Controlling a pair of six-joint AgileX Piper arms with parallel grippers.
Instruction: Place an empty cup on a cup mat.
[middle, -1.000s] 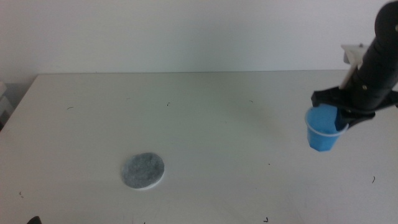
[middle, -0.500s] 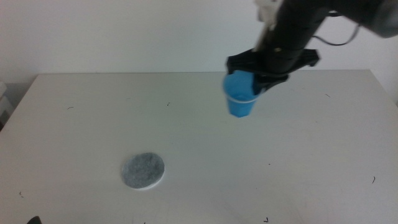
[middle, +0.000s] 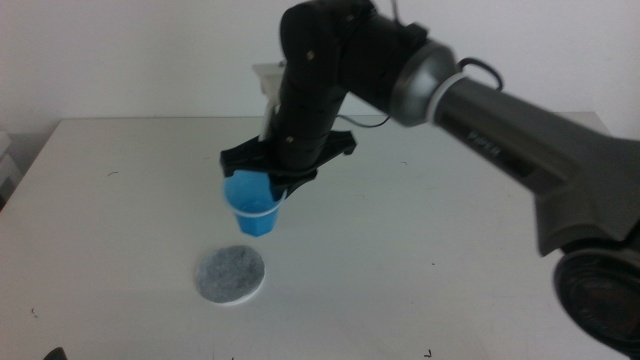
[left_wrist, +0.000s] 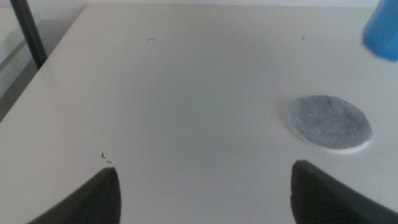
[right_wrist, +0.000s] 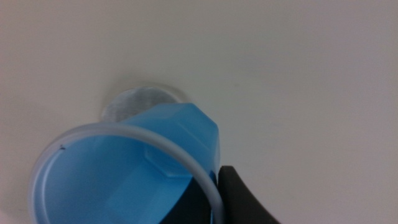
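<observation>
My right gripper (middle: 262, 178) is shut on the rim of the bright blue cup (middle: 250, 205) and holds it in the air, just above and behind the grey round cup mat (middle: 231, 275). The right wrist view looks into the empty cup (right_wrist: 118, 174), with part of the mat (right_wrist: 140, 99) showing past it on the table. In the left wrist view the mat (left_wrist: 329, 122) lies flat on the table and a corner of the cup (left_wrist: 382, 31) shows at the edge. My left gripper (left_wrist: 205, 193) is open and empty, low over the table's near left part.
The white table (middle: 450, 230) has only small dark specks on it. The right arm (middle: 480, 110) reaches across from the right, over the table's middle. A dark pole (left_wrist: 28, 31) stands off the table's edge in the left wrist view.
My right gripper has carried the cup from the table's far right across to the left and brought it close to the mat. The mat has not moved.
</observation>
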